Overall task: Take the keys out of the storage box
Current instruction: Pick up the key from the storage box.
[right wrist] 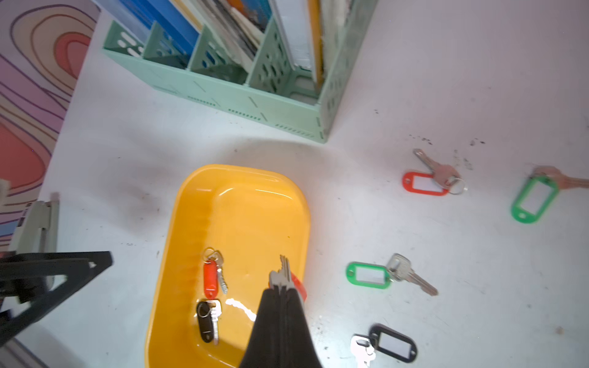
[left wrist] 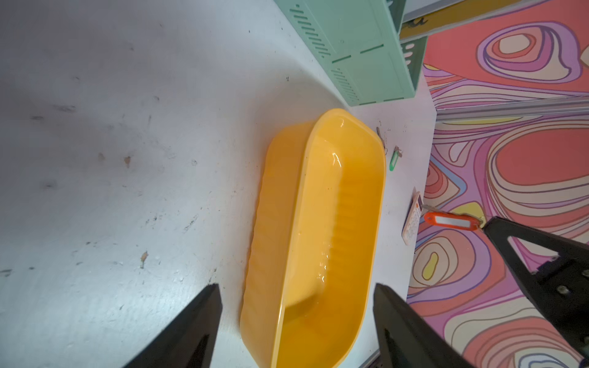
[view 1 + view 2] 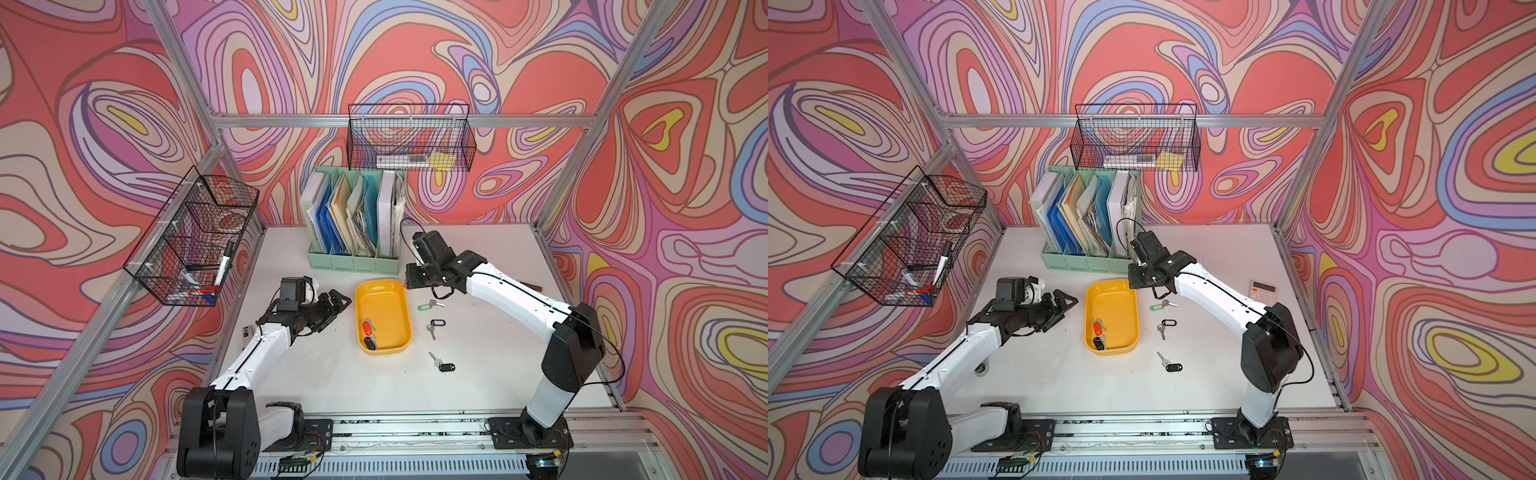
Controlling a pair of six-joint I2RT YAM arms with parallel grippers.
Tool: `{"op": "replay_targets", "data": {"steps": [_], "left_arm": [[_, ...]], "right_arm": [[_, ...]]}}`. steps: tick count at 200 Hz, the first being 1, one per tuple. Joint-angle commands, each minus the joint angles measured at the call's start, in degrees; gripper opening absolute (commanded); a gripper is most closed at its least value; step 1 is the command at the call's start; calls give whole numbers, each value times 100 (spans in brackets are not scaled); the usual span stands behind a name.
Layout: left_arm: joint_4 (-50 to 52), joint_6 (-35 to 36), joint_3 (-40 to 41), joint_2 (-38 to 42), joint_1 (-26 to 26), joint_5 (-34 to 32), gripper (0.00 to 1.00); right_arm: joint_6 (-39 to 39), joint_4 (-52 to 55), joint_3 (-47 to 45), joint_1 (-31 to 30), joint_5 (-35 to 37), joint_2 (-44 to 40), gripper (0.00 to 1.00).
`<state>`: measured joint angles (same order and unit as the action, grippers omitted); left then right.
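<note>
Two keys [image 1: 210, 278] lie in the yellow storage box [image 1: 255, 204]; my right claw [image 1: 282, 291] clenches another key [image 1: 282, 274], left claw [image 2: 295, 286] released.

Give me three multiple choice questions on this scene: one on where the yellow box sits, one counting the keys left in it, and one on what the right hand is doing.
1. Where does the storage box stand?
A. in a wire basket
B. on the table, in front of the green file organiser
C. on top of the organiser

2. How many keys lie in it?
A. none
B. two
C. five

3. What state is the right hand in?
A. open and empty
B. shut on a marker
C. shut on a red-tagged key

Answers:
1 B: both top views show it on the table.
2 B: a second red-tagged key and a black-tagged key lie inside.
3 C: the right wrist view shows it pinching the key.
</note>
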<state>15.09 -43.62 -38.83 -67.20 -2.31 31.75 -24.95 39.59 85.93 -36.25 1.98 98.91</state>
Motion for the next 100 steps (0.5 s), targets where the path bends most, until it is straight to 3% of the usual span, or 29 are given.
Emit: {"op": "replay_targets", "data": {"steps": [1,43,100], "left_arm": [[492,250,-142,299,19,-480,88],[824,389,-145,685,20,-927,99],[960,433,-107,740,20,-1040,99]], "right_arm": [[111,218,-367,254,312,-278,0],[253,303,-901,745,545,-316,0],[391,215,-1174,1323,767,64,0]]}}
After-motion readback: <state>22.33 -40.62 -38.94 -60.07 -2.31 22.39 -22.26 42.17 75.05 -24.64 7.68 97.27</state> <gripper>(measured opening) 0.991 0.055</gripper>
